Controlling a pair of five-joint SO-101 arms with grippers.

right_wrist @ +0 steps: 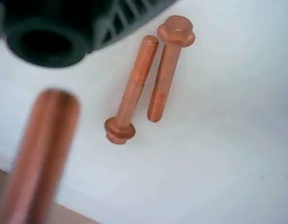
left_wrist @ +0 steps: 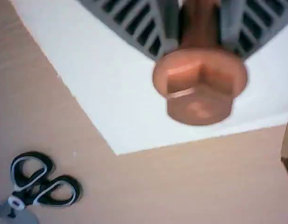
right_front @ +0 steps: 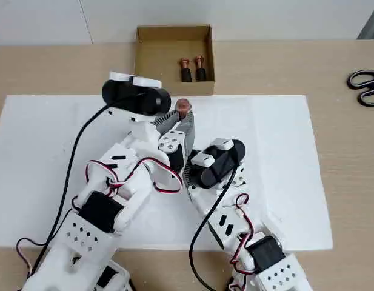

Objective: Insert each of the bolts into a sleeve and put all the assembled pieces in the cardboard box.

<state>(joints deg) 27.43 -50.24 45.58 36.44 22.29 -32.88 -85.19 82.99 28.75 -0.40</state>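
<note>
My left gripper (right_front: 182, 118) is shut on a copper bolt (right_front: 183, 108), its hex head (left_wrist: 200, 81) pointing away from the fingers (left_wrist: 134, 23), just in front of the cardboard box (right_front: 147, 60). Two assembled pieces (right_front: 193, 68) lie on their sides in the box. My right gripper (right_wrist: 64, 28) is shut on a black sleeve (right_wrist: 45, 44), whose open bore faces the camera. The held bolt's shaft (right_wrist: 41, 154) hangs close beside the sleeve, outside the bore. Two loose bolts (right_wrist: 132, 88) (right_wrist: 169, 65) lie side by side on the white mat, heads at opposite ends.
A white mat (right_front: 283, 170) covers the middle of the wooden table. Black-handled scissors (right_front: 367, 86) (left_wrist: 41, 186) lie on the wood at the far right. The two arms come close together near the mat's centre.
</note>
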